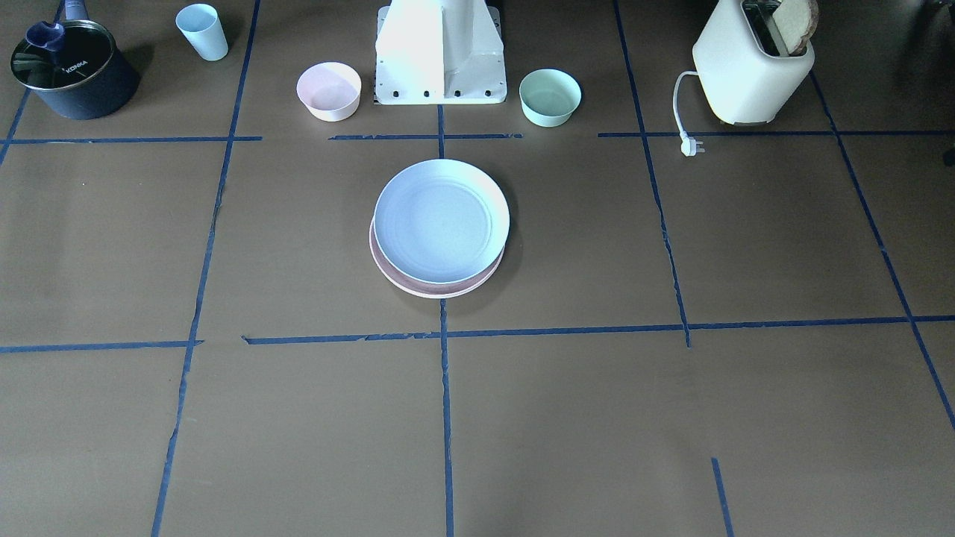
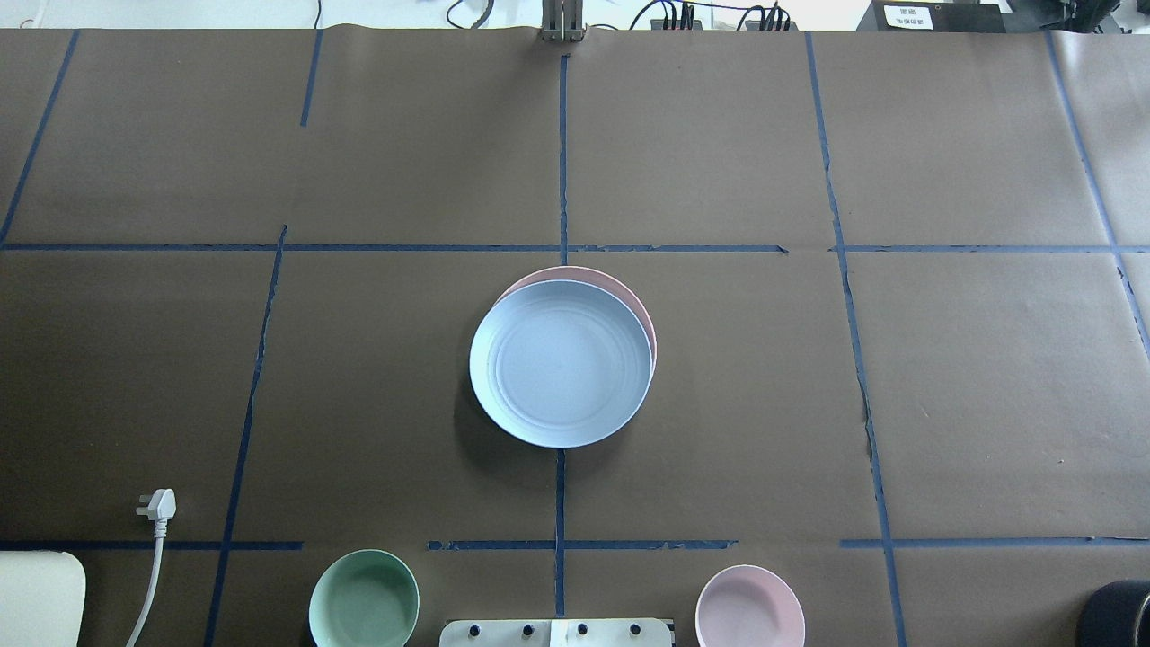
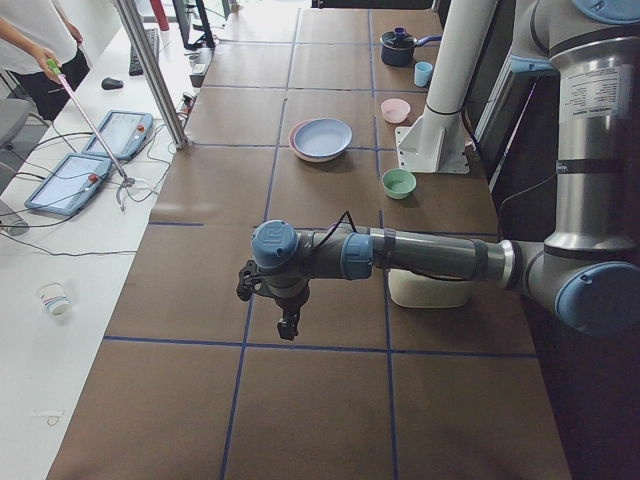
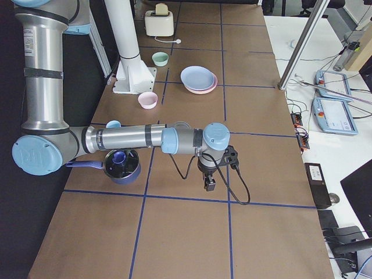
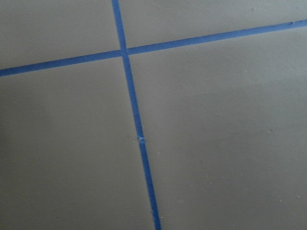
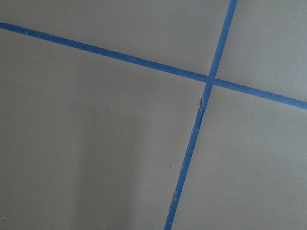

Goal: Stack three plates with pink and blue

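The pale blue plate (image 1: 440,221) lies on top of the pale pink plate (image 1: 418,287) at the table's centre, a little off-centre so that the pink rim shows. The stack also shows in the overhead view, blue plate (image 2: 561,364) over pink plate (image 2: 622,288). I see no cream-white plate; it is hidden or out of view. My left gripper (image 3: 288,328) hangs over bare paper far from the stack, seen only in the exterior left view. My right gripper (image 4: 208,185) hangs likewise at the other end. I cannot tell whether either is open or shut. Both wrist views show only brown paper and blue tape.
A small pink bowl (image 1: 328,91) and a mint-green bowl (image 1: 550,97) flank the robot base (image 1: 440,60). A toaster (image 1: 753,67) with its loose plug (image 1: 692,147), a lidded dark pot (image 1: 71,74) and a pale blue cup (image 1: 203,31) stand along the robot's side.
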`<state>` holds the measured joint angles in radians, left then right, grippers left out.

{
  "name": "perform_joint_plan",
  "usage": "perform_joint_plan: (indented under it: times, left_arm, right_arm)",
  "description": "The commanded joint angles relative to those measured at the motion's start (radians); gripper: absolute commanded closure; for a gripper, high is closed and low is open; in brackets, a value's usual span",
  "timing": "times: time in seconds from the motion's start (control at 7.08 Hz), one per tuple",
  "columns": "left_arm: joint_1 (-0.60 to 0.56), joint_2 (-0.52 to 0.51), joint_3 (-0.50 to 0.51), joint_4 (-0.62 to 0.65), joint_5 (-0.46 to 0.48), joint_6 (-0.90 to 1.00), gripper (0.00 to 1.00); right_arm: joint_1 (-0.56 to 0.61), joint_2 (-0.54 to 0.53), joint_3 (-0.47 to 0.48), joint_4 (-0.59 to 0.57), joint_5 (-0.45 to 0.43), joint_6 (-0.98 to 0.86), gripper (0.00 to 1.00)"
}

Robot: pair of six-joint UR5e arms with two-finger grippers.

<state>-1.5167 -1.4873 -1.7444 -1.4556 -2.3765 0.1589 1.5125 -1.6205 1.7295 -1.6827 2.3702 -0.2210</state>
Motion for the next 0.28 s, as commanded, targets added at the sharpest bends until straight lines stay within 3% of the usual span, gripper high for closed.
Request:
perform_joint_plan:
  times: [0.0,0.14]
  left_arm:
    - [0.0,-0.007,0.0,0.004,0.028,-0.002,0.0]
    - [-0.002,0.005,-0.033,0.003,0.026,0.01,0.0]
  right_arm:
    - [0.0,-0.001,-0.002,0.003,0.004,0.002,0.0]
    - [0.0,-0.002,-0.005,0.005,0.007,0.002,0.0]
